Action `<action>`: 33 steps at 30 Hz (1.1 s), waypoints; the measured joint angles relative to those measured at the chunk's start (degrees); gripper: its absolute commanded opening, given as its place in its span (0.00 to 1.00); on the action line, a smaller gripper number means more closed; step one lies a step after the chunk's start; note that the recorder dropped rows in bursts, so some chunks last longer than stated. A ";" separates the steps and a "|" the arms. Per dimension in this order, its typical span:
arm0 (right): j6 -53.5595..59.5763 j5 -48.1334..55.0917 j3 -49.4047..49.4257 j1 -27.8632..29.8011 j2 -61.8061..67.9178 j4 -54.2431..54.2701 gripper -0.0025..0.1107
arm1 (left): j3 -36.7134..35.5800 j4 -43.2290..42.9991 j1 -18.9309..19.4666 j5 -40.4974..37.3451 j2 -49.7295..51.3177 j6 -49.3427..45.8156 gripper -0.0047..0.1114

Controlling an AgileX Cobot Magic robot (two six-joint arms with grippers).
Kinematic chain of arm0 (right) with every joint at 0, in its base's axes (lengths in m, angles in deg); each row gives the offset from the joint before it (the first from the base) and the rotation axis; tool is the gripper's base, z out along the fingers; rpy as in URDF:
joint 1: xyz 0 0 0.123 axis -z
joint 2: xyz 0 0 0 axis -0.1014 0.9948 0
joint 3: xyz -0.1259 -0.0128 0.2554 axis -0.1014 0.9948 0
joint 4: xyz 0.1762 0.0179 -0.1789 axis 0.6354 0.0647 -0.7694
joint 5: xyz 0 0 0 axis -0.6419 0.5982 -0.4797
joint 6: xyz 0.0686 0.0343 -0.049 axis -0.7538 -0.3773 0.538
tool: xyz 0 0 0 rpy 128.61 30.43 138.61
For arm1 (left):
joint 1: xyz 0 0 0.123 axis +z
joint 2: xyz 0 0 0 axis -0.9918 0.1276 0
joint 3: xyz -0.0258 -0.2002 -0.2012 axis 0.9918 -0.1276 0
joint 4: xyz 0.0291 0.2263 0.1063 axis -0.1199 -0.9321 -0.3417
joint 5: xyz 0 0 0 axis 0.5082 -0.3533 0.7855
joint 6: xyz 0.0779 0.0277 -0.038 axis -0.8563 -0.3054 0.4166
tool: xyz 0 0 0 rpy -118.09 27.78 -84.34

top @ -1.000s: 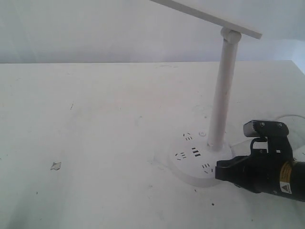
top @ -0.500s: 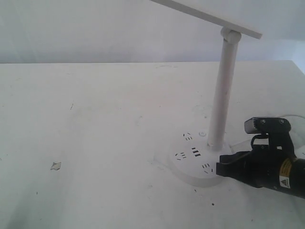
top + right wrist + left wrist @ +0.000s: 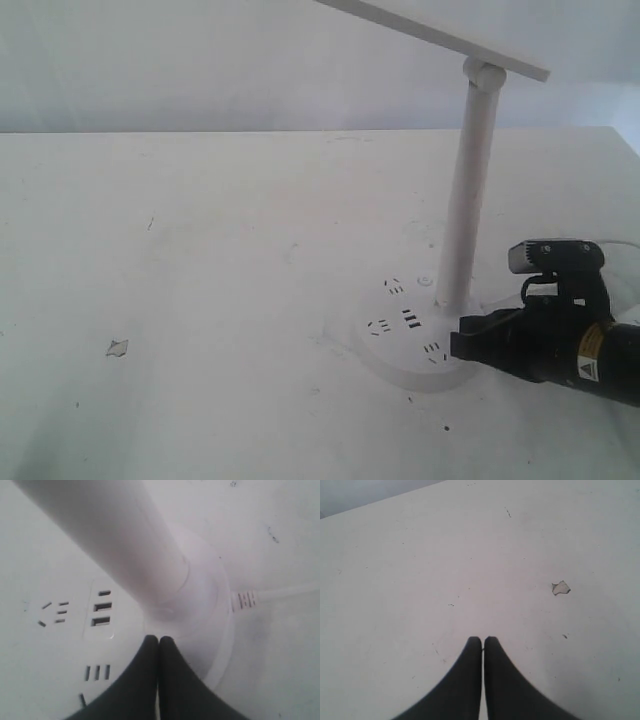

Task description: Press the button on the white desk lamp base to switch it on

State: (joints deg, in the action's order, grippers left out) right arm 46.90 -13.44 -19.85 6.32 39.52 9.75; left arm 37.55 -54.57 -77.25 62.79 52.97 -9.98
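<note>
The white desk lamp base [image 3: 405, 335] is a thick round disc with dark socket slots, and its tall white pole [image 3: 466, 190] carries the flat lamp head [image 3: 440, 35]. My right gripper [image 3: 460, 345] is shut and empty, its tips over the base's right part close to the pole foot. In the right wrist view the base [image 3: 60, 645] fills the frame and the shut right gripper [image 3: 159, 639] sits just short of the pole [image 3: 115, 540]. The button is visible on the base just left of the pole foot. My left gripper [image 3: 482, 640] is shut over bare table, out of the exterior view.
A white power cord [image 3: 280, 595] leaves the base's side away from the slots. A small chipped mark [image 3: 118, 347] lies on the white table [image 3: 200, 250] at the left; the chipped mark [image 3: 560, 587] also shows in the left wrist view. A pale wall stands behind the table.
The right gripper has crept a little left and up, further over the lamp base toward the pole. The lamp has not visibly changed.
</note>
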 measured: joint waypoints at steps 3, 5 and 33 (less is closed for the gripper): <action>0.10 -1.58 -0.36 0.00 1.35 0.35 0.02 | 0.00 0.00 0.00 0.00 0.00 0.00 0.05; 0.49 -1.79 -0.57 0.00 1.78 0.59 0.02 | 0.00 0.00 0.00 0.00 0.00 0.00 0.05; 13.19 -2.60 10.42 0.00 -18.38 10.64 0.02 | 0.00 0.00 0.00 0.00 0.00 0.00 0.05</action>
State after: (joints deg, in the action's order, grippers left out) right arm 60.09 -16.04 -9.43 6.32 21.15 20.39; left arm 37.55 -54.57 -77.25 62.79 52.97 -9.98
